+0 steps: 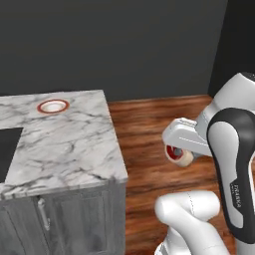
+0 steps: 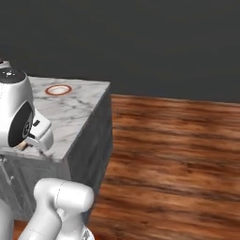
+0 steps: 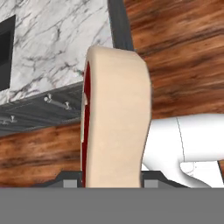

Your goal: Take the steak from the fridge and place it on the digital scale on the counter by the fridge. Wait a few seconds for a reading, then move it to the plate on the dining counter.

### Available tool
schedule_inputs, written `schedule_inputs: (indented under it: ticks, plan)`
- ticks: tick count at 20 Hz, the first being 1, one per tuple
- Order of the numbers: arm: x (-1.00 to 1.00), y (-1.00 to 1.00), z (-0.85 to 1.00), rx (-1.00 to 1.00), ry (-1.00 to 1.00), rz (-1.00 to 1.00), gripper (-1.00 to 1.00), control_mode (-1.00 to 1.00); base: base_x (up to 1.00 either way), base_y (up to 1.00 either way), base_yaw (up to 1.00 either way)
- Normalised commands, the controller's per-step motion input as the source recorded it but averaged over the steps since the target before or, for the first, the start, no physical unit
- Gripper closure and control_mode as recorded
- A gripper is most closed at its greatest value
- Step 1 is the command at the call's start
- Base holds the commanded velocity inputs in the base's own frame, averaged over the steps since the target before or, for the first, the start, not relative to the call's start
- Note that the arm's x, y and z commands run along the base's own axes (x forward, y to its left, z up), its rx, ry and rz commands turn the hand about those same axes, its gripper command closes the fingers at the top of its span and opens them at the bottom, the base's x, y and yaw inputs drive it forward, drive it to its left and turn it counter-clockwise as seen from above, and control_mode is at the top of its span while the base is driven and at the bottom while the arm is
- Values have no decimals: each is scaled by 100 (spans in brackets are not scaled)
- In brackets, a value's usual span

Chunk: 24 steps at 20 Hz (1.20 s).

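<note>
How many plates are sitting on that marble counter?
1. The plate sits near the far edge of the dining counter, bare of food. The steak is held in the gripper over the wooden floor.

Flat, even rendered light with soft, faint shadows. The dark grey back wall stays dim. Edges look slightly pixelated, without glare
</note>
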Motion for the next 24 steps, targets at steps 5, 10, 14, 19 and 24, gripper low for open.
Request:
schedule_inputs:
  ticks: [5,10,14,19,24]
  plan:
    - [0,0,0,0,0,0,100,100,65,-100,36]
    - [0,0,0,0,0,0,100,100,51,-100,43]
    - [0,0,0,0,0,0,100,100,44,-97,50]
    - [0,0,0,0,0,0,100,100,44,-85,55]
    - [0,0,0,0,0,0,100,100,45,-78,57]
